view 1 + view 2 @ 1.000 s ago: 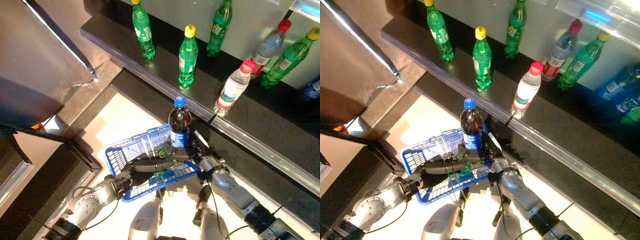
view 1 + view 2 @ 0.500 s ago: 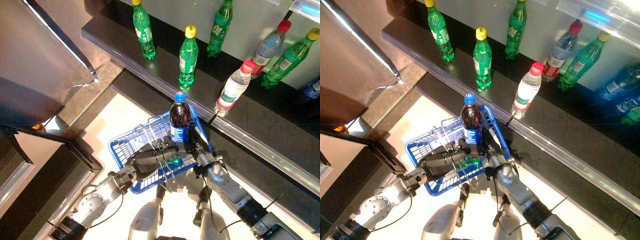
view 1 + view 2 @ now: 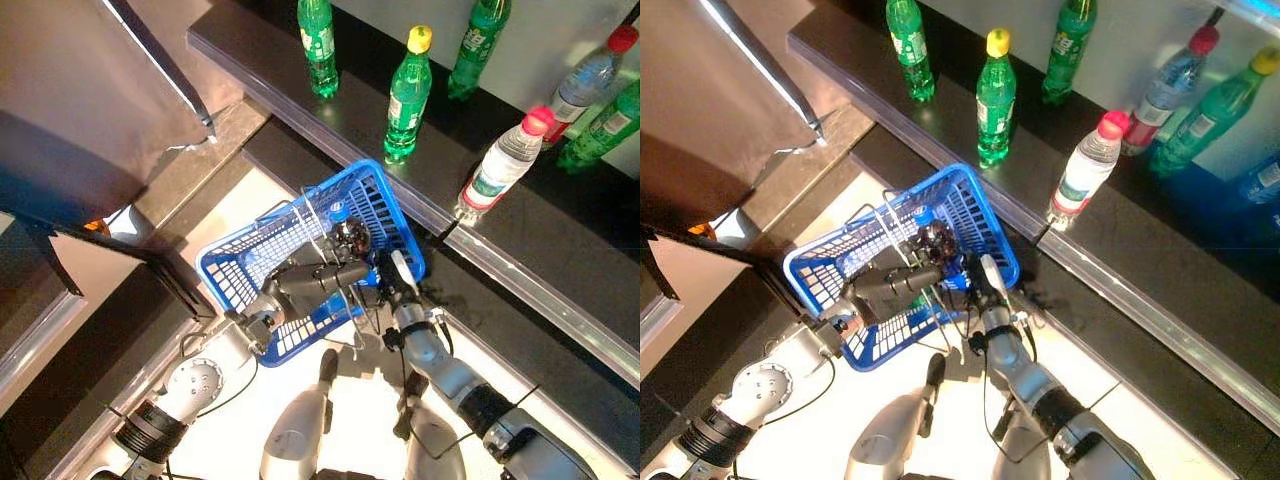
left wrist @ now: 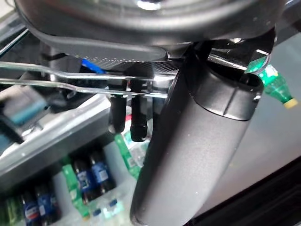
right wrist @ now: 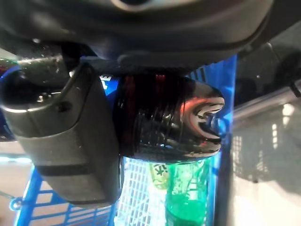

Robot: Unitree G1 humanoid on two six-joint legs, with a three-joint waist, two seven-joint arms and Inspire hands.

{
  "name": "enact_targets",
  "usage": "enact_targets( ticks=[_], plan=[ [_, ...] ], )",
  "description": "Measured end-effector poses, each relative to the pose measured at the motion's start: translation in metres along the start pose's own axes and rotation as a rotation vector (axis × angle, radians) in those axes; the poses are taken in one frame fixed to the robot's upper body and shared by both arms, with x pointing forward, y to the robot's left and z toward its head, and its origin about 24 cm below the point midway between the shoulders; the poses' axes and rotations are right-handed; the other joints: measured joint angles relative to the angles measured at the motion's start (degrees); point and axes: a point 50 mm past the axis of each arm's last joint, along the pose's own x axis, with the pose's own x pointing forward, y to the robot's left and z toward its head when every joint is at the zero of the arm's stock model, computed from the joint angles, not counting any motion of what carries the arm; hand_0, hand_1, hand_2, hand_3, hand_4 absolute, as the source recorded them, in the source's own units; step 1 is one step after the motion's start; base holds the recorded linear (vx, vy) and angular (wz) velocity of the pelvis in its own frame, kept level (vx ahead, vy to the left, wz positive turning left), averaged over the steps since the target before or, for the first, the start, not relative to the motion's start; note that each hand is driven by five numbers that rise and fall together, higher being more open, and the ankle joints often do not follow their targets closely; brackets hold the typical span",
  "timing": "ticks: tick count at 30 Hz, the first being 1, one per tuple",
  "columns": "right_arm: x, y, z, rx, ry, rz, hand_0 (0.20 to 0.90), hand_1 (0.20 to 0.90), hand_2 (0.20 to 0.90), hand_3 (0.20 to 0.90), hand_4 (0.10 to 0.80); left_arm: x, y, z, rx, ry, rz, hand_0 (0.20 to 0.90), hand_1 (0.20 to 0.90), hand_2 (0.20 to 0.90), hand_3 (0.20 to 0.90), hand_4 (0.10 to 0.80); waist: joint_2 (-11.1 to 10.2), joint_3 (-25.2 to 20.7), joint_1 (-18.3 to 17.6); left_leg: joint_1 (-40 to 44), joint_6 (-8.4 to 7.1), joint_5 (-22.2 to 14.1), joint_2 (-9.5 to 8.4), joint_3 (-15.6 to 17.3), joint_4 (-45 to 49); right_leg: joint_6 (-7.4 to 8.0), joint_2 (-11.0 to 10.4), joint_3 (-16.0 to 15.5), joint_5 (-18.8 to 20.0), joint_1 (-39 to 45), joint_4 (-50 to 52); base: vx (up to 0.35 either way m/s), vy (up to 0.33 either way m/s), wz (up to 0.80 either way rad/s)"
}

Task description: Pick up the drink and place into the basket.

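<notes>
Looks like a shop or a mock-up of one: dark shelf (image 3: 300,95) lined with spaced drink bottles, green soda bottles (image 3: 407,95) beside clear water bottles (image 3: 505,165), more bottles packed in rows in the left wrist view (image 4: 89,176), and a blue wire shopping basket (image 3: 380,200) with metal handles over a pale tiled floor (image 3: 250,205).

The wire handle (image 4: 70,77) is being gripped by the curled fingers (image 4: 123,115) of the left robot hand (image 4: 197,141); bottles (image 4: 89,176) are seen beyond.
</notes>
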Motion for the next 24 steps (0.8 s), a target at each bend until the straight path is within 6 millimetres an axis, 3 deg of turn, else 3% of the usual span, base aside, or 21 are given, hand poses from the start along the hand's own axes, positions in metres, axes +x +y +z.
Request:
enact_targets(
  ticks=[7, 12, 18, 24],
  plan=[
    [0.017, -0.003, 0.001, -0.063, 0.032, 0.103, 0.300, 0.300, 0.300, 0.200, 0.100, 0.009, -0.010, -0.003, -0.040, -0.004, -0.091, 0.300, 0.300, 0.300, 0.200, 0.100, -0.1, 0.9, 0.4, -3.4, 0.12, -0.1, -0.49, 0.0, 2.9, -0.52, -1.8, -0.2, -2.7, -4.5, 6.7, -0.019, 0.016, 0.09],
    [0.025, 0.004, -0.004, -0.215, 0.101, 0.254, 0.300, 0.300, 0.300, 0.200, 0.100, 0.023, -0.011, -0.016, -0.032, 0.073, -0.106, 0.300, 0.300, 0.300, 0.200, 0.100, -0.1, 1.1, 1.0, -3.9, 0.05, -0.2, -0.82, 0.0, 4.0, -0.85, -2.7, 0.3, -3.9, -5.9, 9.8, -0.002, 0.004, 0.01],
    [0.043, 0.011, 0.004, -0.705, 0.149, 0.495, 0.300, 0.300, 0.300, 0.200, 0.100, 0.025, -0.004, -0.033, -0.053, 0.136, -0.075, 0.300, 0.300, 0.300, 0.200, 0.100, -0.5, 1.3, 1.9, -6.4, -0.04, -0.3, -0.91, -0.2, 6.0, -1.60, -3.2, 0.2, -4.6, -8.1, 11.9, 0.009, -0.005, 0.04],
    [0.052, 0.005, 0.003, -1.051, 0.232, 0.647, 0.300, 0.300, 0.300, 0.200, 0.100, 0.032, -0.002, -0.049, -0.083, 0.153, -0.063, 0.300, 0.300, 0.300, 0.200, 0.100, -0.8, 1.5, 3.1, -7.4, 0.20, -0.6, -1.20, -0.4, 7.3, -1.62, -3.4, 0.4, -4.5, -8.6, 12.2, 0.009, 0.016, 0.01]
  ],
)
